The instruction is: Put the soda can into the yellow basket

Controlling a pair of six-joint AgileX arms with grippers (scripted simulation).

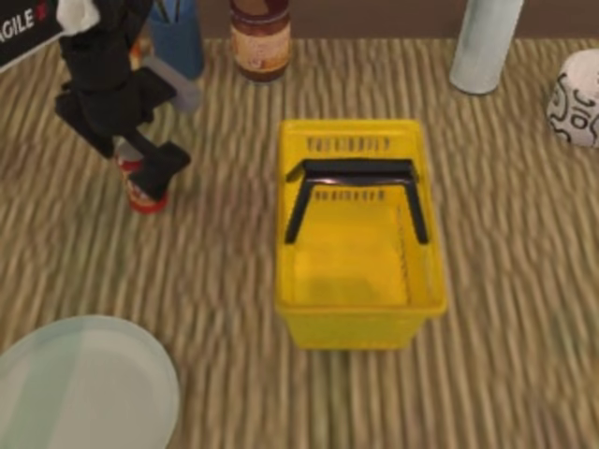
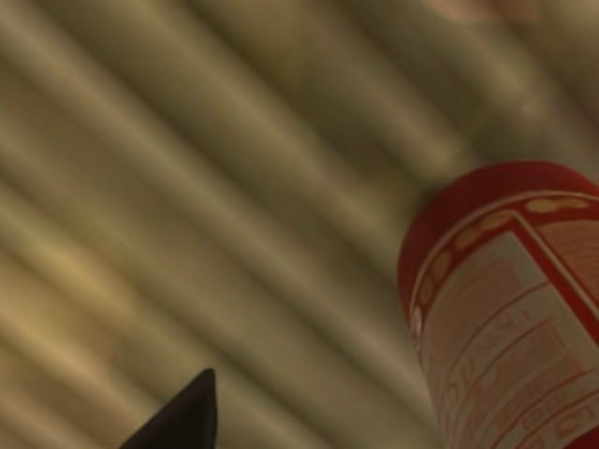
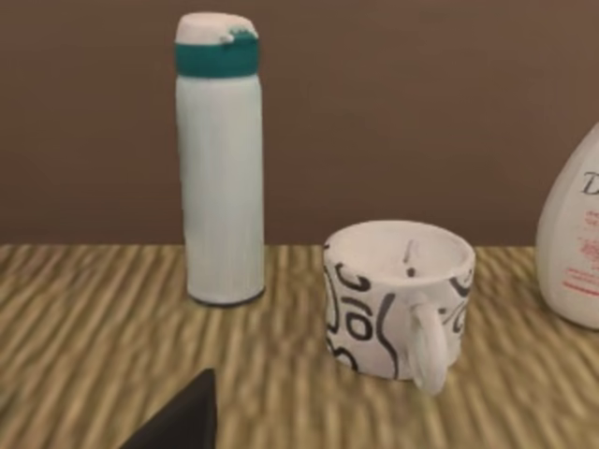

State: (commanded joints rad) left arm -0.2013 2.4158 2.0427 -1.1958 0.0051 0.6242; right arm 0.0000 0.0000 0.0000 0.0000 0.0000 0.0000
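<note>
Red and small, the can (image 1: 142,190) stands upright on the striped table (image 1: 215,309) at the top view's left side, well apart from the basket (image 1: 360,290) and mostly hidden under the left gripper (image 1: 150,173). That gripper hangs directly over the can, its black fingers (image 1: 164,161) reaching down around the can's upper part; only the red base and a bit of orange label show beneath. Whether the fingers are pressing the can or just bracketing it I cannot tell, since the arm blocks the view from above. In the left wrist view the can (image 2: 510,318) fills one corner, label panel facing the camera, with 1 dark fingertip (image 2: 182,416) apart from it against the striped table surface.

The basket sits near the table's middle, bright yellow with slotted walls, its inside holding nothing, and its black handles (image 1: 356,187) folded across the far half of the opening.

The right arm is not in the top view; its wrist camera shows only 1 dark fingertip (image 3: 182,416), so its opening cannot be judged. That view faces a white bottle (image 3: 222,159) with a teal band and a patterned mug (image 3: 398,299), both standing at the table's far right. A brown jar (image 1: 260,39) and a blue container (image 1: 178,33) stand along the far edge, and a pale plate (image 1: 80,388) lies at the near left corner.
</note>
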